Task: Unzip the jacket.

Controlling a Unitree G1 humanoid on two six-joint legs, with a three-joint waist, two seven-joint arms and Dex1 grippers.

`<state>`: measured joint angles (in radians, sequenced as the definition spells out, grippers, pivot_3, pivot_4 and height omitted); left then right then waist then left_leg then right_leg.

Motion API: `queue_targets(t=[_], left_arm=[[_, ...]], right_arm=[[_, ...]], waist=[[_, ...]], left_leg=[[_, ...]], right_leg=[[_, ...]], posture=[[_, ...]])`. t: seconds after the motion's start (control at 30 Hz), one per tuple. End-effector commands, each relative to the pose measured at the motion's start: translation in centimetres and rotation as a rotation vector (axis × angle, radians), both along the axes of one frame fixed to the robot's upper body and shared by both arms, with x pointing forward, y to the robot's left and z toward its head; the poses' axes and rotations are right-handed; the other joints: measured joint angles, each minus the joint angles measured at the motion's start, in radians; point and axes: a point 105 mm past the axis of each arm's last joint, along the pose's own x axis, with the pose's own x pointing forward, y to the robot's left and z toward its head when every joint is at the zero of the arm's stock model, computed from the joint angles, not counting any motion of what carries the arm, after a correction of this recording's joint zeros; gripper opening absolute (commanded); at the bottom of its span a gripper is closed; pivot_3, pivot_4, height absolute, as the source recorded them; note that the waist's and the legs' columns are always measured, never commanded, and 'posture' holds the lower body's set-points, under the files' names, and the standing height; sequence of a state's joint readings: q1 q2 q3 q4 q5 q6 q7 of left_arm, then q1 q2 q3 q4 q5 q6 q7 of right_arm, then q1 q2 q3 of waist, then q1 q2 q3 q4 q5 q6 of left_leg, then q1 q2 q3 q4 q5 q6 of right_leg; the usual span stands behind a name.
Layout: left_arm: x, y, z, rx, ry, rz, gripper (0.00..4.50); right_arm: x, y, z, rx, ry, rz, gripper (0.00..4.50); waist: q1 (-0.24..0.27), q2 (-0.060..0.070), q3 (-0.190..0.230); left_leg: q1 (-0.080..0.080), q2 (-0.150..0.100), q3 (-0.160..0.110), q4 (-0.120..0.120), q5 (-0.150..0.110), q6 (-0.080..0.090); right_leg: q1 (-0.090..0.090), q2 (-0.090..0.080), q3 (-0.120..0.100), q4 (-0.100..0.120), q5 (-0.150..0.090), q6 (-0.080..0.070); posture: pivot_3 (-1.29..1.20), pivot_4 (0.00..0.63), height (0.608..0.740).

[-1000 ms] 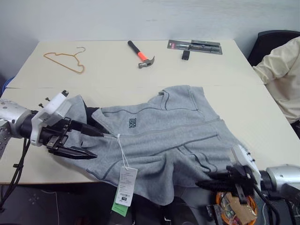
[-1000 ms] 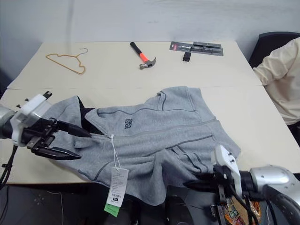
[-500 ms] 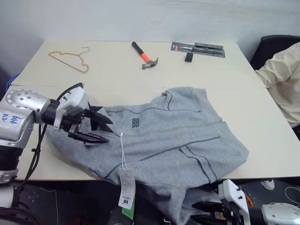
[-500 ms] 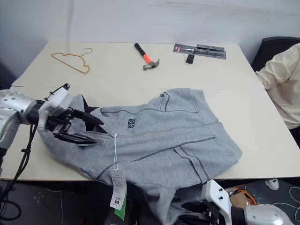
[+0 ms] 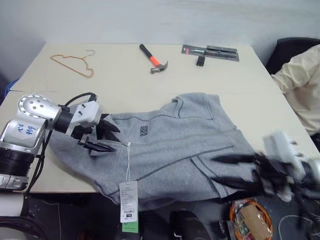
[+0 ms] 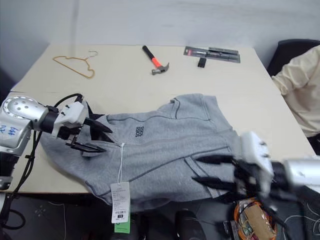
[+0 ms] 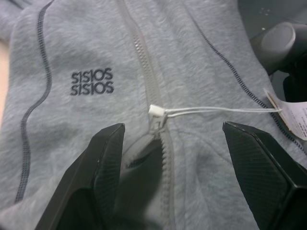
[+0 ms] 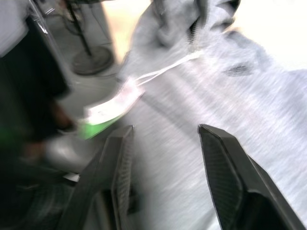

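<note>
Jacket [image 5: 170, 150] logo [image 7: 92, 82] reads "SISIOS SISIOS", left claw [image 7: 168, 143] apart astride zipper pull [image 7: 157, 112], right claw [image 6: 212, 170] apart.

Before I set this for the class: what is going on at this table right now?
A two-armed robot is working on a grey zip jacket spread over the near edge of a table. Its left gripper hovers open at the collar end, fingers either side of the zipper pull, not gripping it. The zip looks closed below the pull. The right gripper is open over the jacket's hem. Hang tags dangle off the table edge. A hammer and hanger lie untouched farther back.
</note>
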<state>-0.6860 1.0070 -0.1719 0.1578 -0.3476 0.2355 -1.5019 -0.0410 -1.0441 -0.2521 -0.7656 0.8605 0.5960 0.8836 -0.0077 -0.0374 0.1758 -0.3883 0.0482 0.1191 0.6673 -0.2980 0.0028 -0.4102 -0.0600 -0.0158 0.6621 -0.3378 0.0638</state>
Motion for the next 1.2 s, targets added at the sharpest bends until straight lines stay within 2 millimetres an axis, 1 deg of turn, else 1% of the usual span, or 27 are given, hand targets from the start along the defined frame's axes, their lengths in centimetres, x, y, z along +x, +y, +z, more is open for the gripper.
queue_targets(t=[0.03,0.13,0.2,0.3,0.37,0.43,0.47,0.53,0.6,0.67,0.7,0.73,0.83,0.9,1.0,1.1,1.2], left_arm=[[-1.7,0.3,0.9,0.022,0.032,-0.074,3.43],[-2.4,0.4,1.0,0.019,0.049,-0.068,3.43],[-3.1,0.4,1.1,0.013,0.065,-0.064,3.43],[-4.7,0.5,1.1,0.015,0.112,-0.068,3.43],[-6.7,0.8,1.1,0.029,0.178,-0.080,3.43],[-8.4,1.0,0.8,0.046,0.222,-0.088,3.43],[-8.9,1.0,0.6,0.054,0.223,-0.084,3.43],[-9.6,1.0,-0.7,0.074,0.217,-0.067,3.43],[-10.2,0.8,-1.4,0.068,0.229,-0.056,3.43],[-11.5,0.0,-2.2,0.031,0.299,-0.064,3.43],[-12.0,-0.2,-2.6,0.023,0.328,-0.058,3.43],[-12.2,-0.2,-3.2,0.026,0.346,-0.037,3.43],[-11.7,0.0,-4.7,0.035,0.316,0.017,3.43],[-11.1,0.1,-5.1,0.016,0.300,0.052,3.43],[-10.3,0.6,-5.8,0.012,0.294,0.077,3.43],[-10.1,0.9,-6.4,0.011,0.320,0.078,3.43],[-10.0,1.0,-7.1,0.009,0.347,0.063,3.43]], right_arm=[[2.9,1.9,-2.4,-0.137,-0.242,0.043,2.21],[5.6,3.6,-3.8,-0.213,-0.516,0.092,2.21],[6.6,4.9,-4.5,-0.234,-0.667,0.143,2.21],[6.5,7.3,-5.7,-0.213,-0.814,0.262,2.21],[6.1,8.8,-5.9,-0.179,-0.901,0.337,2.21],[5.8,9.9,-5.9,-0.145,-0.949,0.389,2.21],[5.8,10.1,-5.9,-0.130,-0.934,0.391,2.21],[5.5,9.4,-5.4,-0.122,-0.909,0.409,2.21],[5.1,8.6,-4.8,-0.124,-0.907,0.424,2.21],[4.9,7.2,-3.9,-0.127,-0.854,0.400,2.21],[4.6,6.5,-3.6,-0.121,-0.808,0.391,2.21],[4.2,5.7,-3.1,-0.107,-0.722,0.372,2.21],[2.0,3.9,-2.1,-0.088,-0.491,0.383,2.21],[0.8,3.0,-1.6,-0.093,-0.384,0.383,2.21],[-0.6,2.3,-0.9,-0.092,-0.298,0.377,2.21],[-1.4,1.9,-0.6,-0.091,-0.241,0.360,2.21],[-2.2,1.6,-0.4,-0.076,-0.146,0.360,2.21]], waist=[[-0.001,0.000,0.000],[-0.003,0.001,0.000],[-0.011,0.001,0.000],[-0.021,0.001,0.001],[-0.028,0.001,0.001],[-0.035,0.001,0.001],[-0.036,0.001,0.001],[-0.034,0.003,0.002],[-0.024,0.003,0.002],[-0.017,0.003,0.002],[-0.017,0.003,0.002],[-0.016,0.003,0.002],[-0.017,0.004,0.002],[-0.018,0.004,0.002],[-0.021,0.004,0.002],[-0.022,0.004,0.002],[-0.020,0.004,0.002]], left_leg=[[-0.001,0.000,0.000,0.000,0.000,0.000],[-0.003,0.000,0.001,0.000,0.000,0.000],[-0.003,0.000,0.002,0.001,0.000,0.000],[-0.003,0.000,0.002,0.001,0.000,-0.001],[-0.003,0.001,0.002,0.001,0.001,-0.001],[-0.002,0.001,0.002,0.000,0.001,-0.002],[-0.002,0.001,0.002,0.000,0.001,-0.002],[-0.001,0.001,0.002,0.000,0.001,-0.002],[0.001,0.001,0.001,0.000,0.001,-0.002],[0.001,0.001,0.001,0.000,0.001,-0.002],[0.001,0.000,0.000,0.000,0.000,-0.001],[0.001,0.000,-0.001,0.000,0.000,-0.001],[0.001,0.000,-0.002,0.000,0.000,-0.001],[0.002,0.001,-0.003,-0.001,0.000,-0.001],[0.003,0.001,-0.003,-0.002,-0.001,0.001],[0.004,0.001,-0.003,-0.003,-0.001,0.001],[0.003,0.001,-0.003,-0.003,-0.001,0.001]], right_leg=[[-0.002,0.000,0.000,0.000,0.000,0.000],[-0.003,0.000,0.000,0.000,0.000,0.000],[-0.003,0.000,0.000,0.000,0.000,0.000],[-0.003,0.000,0.000,0.001,0.000,0.000],[-0.003,0.000,0.000,0.002,0.000,0.000],[-0.004,0.000,0.000,0.002,-0.001,-0.001],[-0.003,0.000,0.000,0.003,-0.001,-0.001],[-0.003,0.000,0.000,0.003,-0.001,-0.002],[-0.001,-0.001,0.000,0.003,-0.002,-0.002],[0.000,-0.001,-0.001,0.003,-0.001,-0.002],[0.001,-0.002,-0.002,0.002,-0.001,-0.002],[0.002,-0.002,-0.002,0.002,-0.001,-0.002],[0.003,-0.002,-0.002,0.001,-0.001,-0.002],[0.003,-0.002,-0.003,0.002,-0.001,-0.002],[0.003,-0.001,-0.003,0.002,-0.002,-0.003],[0.003,-0.001,-0.003,0.002,-0.002,-0.003],[0.003,-0.001,-0.003,0.001,-0.002,-0.003]], posture=[[0.00,0.150,0.740],[0.00,0.150,0.740],[0.00,0.150,0.740],[0.00,0.150,0.740],[0.00,0.150,0.740],[0.00,0.150,0.740],[0.00,0.150,0.740],[0.00,0.150,0.740],[0.00,0.150,0.740],[0.00,0.150,0.740],[0.00,0.150,0.740],[0.00,0.150,0.740],[0.00,0.150,0.740],[0.00,0.150,0.740],[0.00,0.150,0.740],[0.00,0.150,0.740],[0.00,0.150,0.740]])
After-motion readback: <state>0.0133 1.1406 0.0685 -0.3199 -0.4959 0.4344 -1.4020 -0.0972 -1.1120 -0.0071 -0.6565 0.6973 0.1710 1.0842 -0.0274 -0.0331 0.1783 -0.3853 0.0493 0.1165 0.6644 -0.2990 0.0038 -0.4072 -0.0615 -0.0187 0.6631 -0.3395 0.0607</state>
